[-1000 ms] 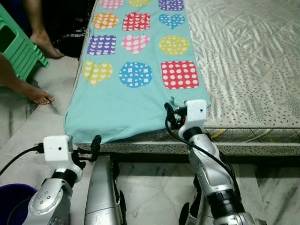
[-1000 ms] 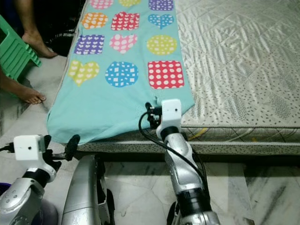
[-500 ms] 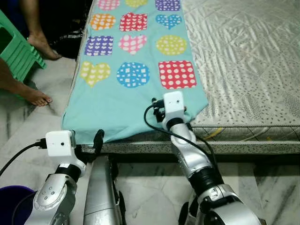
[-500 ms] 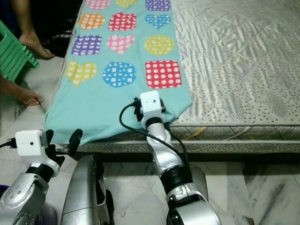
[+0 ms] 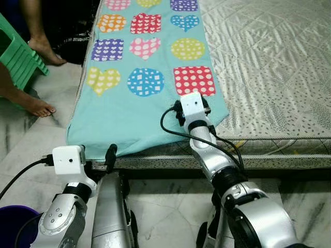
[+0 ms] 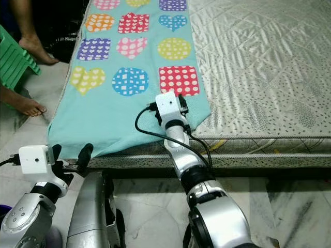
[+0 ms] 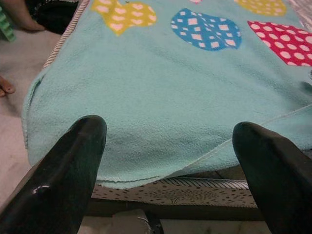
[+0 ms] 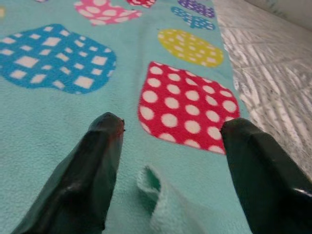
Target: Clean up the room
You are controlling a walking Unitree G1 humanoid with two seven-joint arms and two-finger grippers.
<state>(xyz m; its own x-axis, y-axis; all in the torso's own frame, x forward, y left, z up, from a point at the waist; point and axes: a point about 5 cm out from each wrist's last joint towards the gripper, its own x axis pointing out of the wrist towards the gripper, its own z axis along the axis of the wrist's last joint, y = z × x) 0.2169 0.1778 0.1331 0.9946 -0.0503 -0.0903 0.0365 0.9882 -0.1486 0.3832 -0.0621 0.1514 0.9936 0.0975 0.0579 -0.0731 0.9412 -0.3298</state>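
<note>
Reaching over the near edge of the bed (image 5: 279, 77) with the right gripper (image 8: 161, 161), fingers spread wide above a raised fold in the teal blanket (image 5: 139, 111) just short of the red dotted patch (image 5: 194, 80). Hovering off the blanket's near left corner with the left gripper (image 7: 165, 161), fingers wide too. Risking a pinch of one thin layer only, or dragging the overhanging corner onto the floor (image 5: 46, 139)

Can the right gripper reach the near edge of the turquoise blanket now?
Probably yes: the right gripper hovers open over the turquoise blanket near its edge on the mattress, nothing between.
</note>
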